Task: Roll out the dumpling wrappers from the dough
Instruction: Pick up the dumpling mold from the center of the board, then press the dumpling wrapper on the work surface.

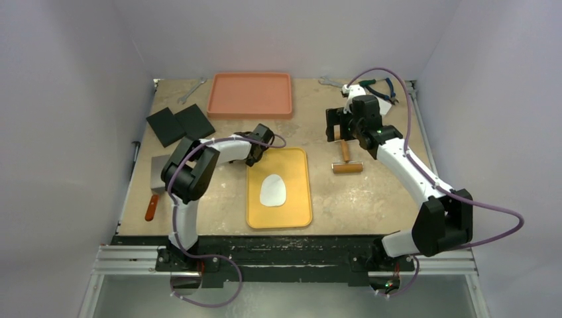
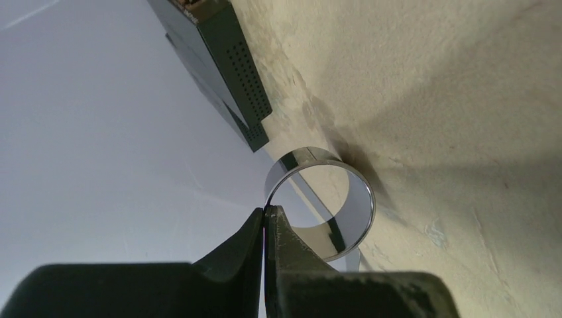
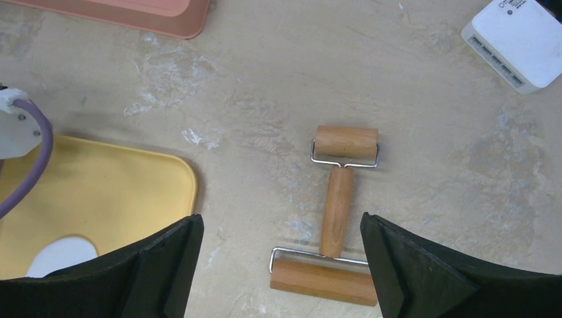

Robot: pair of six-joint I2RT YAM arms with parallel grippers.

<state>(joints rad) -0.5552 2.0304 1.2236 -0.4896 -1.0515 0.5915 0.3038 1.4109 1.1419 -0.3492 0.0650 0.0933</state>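
On the near left of the yellow tray (image 1: pixel 303 192), well apart from it, a metal scraper (image 1: pixel 159 173) with a red handle is laid flat on the surface (image 1: pixel 371 199). An oval white dough sheet (image 1: pixel 273 190) is spread on the yellow tray, about at its middle, clear of the rim on every side. At the tray's far-left corner the left end effector (image 2: pixel 267 213) is seen, its jaws pinched together on the thin wall of a shiny metal ring cutter (image 2: pixel 358 218); the ring is held close against the surface, though whether it rests there cannot be told. To the right of the tray, near its far end, a wooden rolling pin (image 3: pixel 337 211) with a roller at each end of its handle is laid. The right end effector (image 3: pixel 280 225) is held above it with its jaws spread wide and nothing between them. Two black squares (image 1: pixel 179 124) are placed to the far left of the tray. Straight beyond the tray a pink tray (image 1: pixel 250 93) is set. To the far right of the yellow tray, a white box (image 3: pixel 517 40) and blue-handled pliers (image 1: pixel 383 86) are found.
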